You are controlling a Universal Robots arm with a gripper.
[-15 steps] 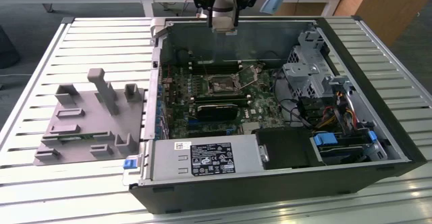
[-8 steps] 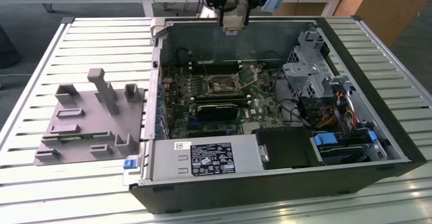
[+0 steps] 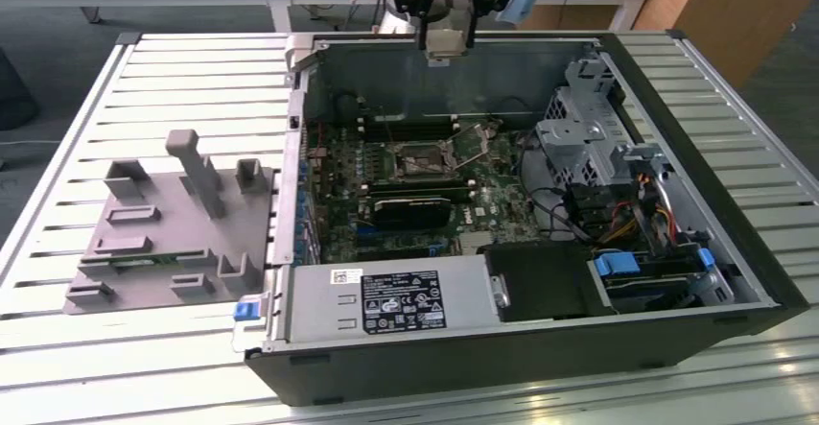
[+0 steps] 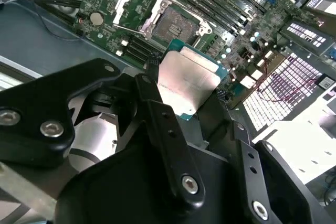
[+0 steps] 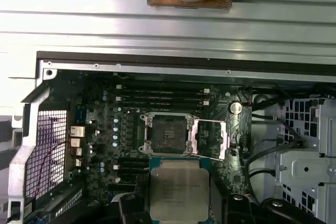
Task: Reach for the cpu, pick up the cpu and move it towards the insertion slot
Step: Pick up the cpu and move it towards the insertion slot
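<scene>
The cpu (image 4: 186, 80) (image 5: 179, 190) sits clamped between the black fingers (image 4: 157, 114) of the gripper (image 3: 440, 53), silvery top showing, held above the open computer case (image 3: 716, 252). Inside the case, on the green motherboard (image 5: 105, 129), the insertion slot (image 5: 167, 135) (image 3: 419, 161) lies open beneath it. The power supply (image 3: 384, 302) carries a white sticker, unreadable.

White barcode sticker (image 3: 345, 276), black printed label (image 3: 401, 303), print illegible

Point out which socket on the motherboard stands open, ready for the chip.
The insertion slot: the square socket with its shiny metal frame flipped aside, dark centre bared. The long memory slots beside it are narrow black strips. The gripper holds the cpu above the board.
</scene>
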